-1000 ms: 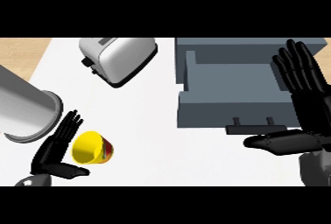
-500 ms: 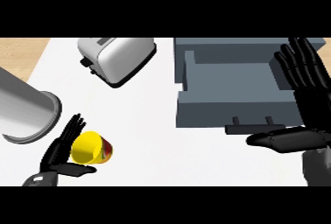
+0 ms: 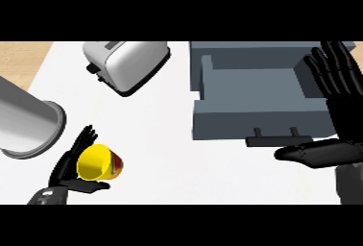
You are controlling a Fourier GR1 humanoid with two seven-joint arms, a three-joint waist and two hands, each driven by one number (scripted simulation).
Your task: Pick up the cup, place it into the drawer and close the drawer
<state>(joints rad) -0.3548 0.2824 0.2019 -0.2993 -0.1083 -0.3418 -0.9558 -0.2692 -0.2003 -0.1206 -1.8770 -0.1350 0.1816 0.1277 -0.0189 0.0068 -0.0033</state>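
A yellow cup [image 3: 96, 161] with a red band stands upright on the white counter at the lower left, its mouth facing up. My left hand [image 3: 66, 169] sits right behind it. The fingers are straight along the cup's far side and the thumb is at its near side, so the cup rests in the gap. The grey drawer [image 3: 248, 122] stands pulled open at the upper right, its inside bare and its handle [image 3: 278, 141] facing me. My right hand [image 3: 346, 129] is open beside the drawer's right wall, fingers up and thumb pointing left under the handle.
A silver toaster [image 3: 127, 62] stands at the back, left of the drawer. A large grey metal cylinder [image 3: 25, 122] lies at the left edge, just above the cup. White counter stretches between the cup and the drawer's front.
My left hand has edged slightly closer round the cup, which has barely moved. The right hand has drifted slightly right; the drawer stays as it was.
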